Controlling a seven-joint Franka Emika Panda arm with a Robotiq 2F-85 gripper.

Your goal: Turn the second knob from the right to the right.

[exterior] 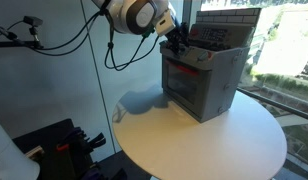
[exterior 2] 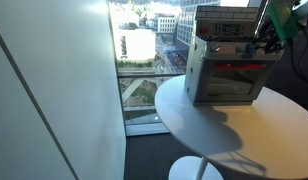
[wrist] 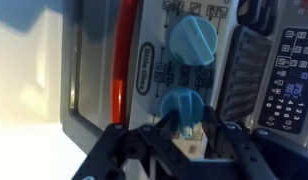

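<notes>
A grey toy stove [exterior: 206, 82] stands on a round white table [exterior: 194, 145]; it also shows in the other exterior view [exterior 2: 229, 72]. In the wrist view its panel carries two blue knobs, one upper [wrist: 192, 40] and one lower [wrist: 181, 104]. My gripper [wrist: 190, 123] has a black finger on each side of the lower blue knob, closed against it. In both exterior views the gripper [exterior: 177, 43] [exterior 2: 266, 40] is pressed to the stove's top front panel, and the knobs are only partly hidden there.
A red strip [wrist: 119, 70] runs beside the oven door, and a black keypad [wrist: 291, 70] sits at the panel's far side. A glass wall and window [exterior 2: 144, 60] stand close behind the table [exterior 2: 234, 135]. Black equipment [exterior: 64, 145] sits on the floor.
</notes>
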